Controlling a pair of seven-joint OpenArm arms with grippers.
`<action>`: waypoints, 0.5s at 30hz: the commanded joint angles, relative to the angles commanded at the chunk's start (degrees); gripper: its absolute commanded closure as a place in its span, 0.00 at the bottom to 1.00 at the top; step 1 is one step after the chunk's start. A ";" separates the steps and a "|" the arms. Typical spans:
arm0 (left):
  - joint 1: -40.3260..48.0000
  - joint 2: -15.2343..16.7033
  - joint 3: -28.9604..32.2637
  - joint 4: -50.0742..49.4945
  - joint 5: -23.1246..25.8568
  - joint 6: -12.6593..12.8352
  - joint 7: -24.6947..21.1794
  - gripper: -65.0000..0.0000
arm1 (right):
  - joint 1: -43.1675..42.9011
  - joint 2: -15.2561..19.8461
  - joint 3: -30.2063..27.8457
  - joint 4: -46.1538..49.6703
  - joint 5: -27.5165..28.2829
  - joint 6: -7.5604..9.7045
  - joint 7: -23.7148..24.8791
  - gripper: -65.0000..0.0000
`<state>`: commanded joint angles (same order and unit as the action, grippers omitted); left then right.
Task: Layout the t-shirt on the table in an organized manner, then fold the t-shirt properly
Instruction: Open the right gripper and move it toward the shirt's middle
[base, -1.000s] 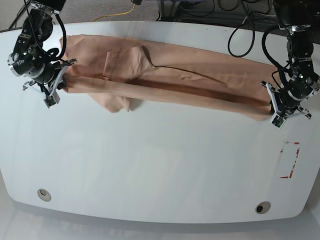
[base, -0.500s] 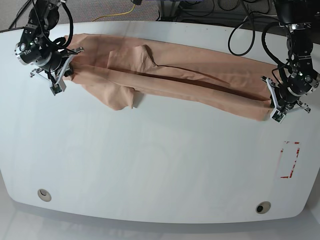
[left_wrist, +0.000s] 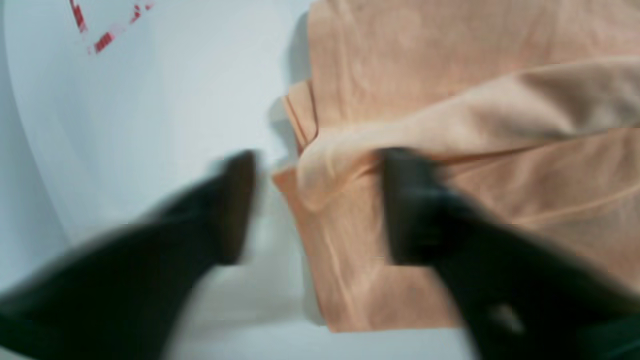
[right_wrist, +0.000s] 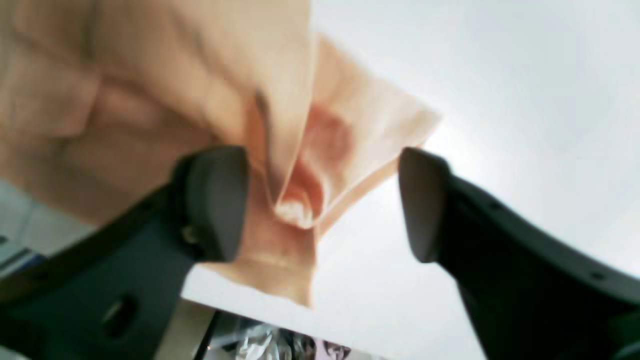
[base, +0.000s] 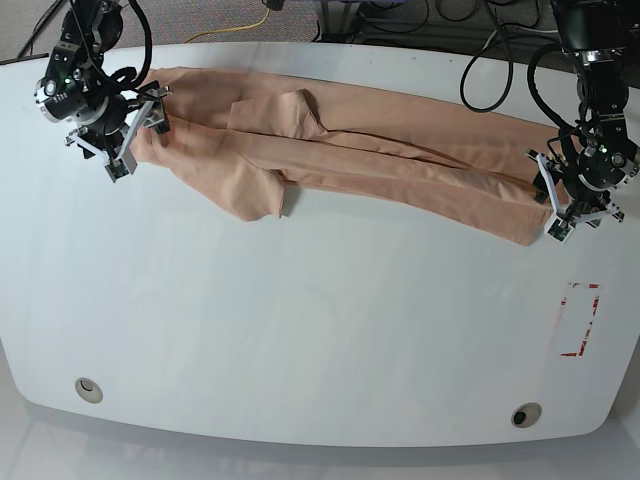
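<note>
The peach t-shirt (base: 380, 150) lies as a long narrow folded band along the far side of the white table (base: 300, 330), with a sleeve flap hanging forward at left. At its left end is my right gripper (base: 140, 130), open. In the right wrist view the right gripper (right_wrist: 320, 205) straddles a loose corner of the t-shirt (right_wrist: 125, 75) without pinching it. My left gripper (base: 548, 197) is at the band's right end, open too. In the blurred left wrist view the left gripper (left_wrist: 320, 205) stands astride the edge of the t-shirt (left_wrist: 450, 75).
A red tape rectangle (base: 582, 320) marks the table at front right, also red tape (left_wrist: 105, 40). Two round grommets (base: 88, 388) (base: 525, 414) sit near the front edge. Black cables (base: 480, 70) hang behind the far edge, close to the shirt.
Both arms carried the shirt's ends toward the far edge, then opened their fingers. The raised fold has dropped and the band now lies flatter.
</note>
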<state>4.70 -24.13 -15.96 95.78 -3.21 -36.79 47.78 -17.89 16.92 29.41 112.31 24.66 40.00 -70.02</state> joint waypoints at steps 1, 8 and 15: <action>0.00 0.00 0.00 0.00 0.00 0.00 0.00 0.18 | 0.18 0.09 0.09 0.00 0.00 0.00 0.00 0.28; -0.35 0.00 -0.26 0.44 -0.09 0.09 0.00 0.17 | 3.96 0.88 0.35 0.00 0.00 0.00 0.00 0.28; -0.35 -0.88 -0.26 3.60 -0.09 0.18 -0.18 0.17 | 12.57 0.79 0.00 -3.16 0.26 0.00 -0.09 0.27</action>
<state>4.35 -25.01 -16.22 99.38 -3.30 -36.62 47.60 -5.32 17.71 29.41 109.14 24.92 40.00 -70.11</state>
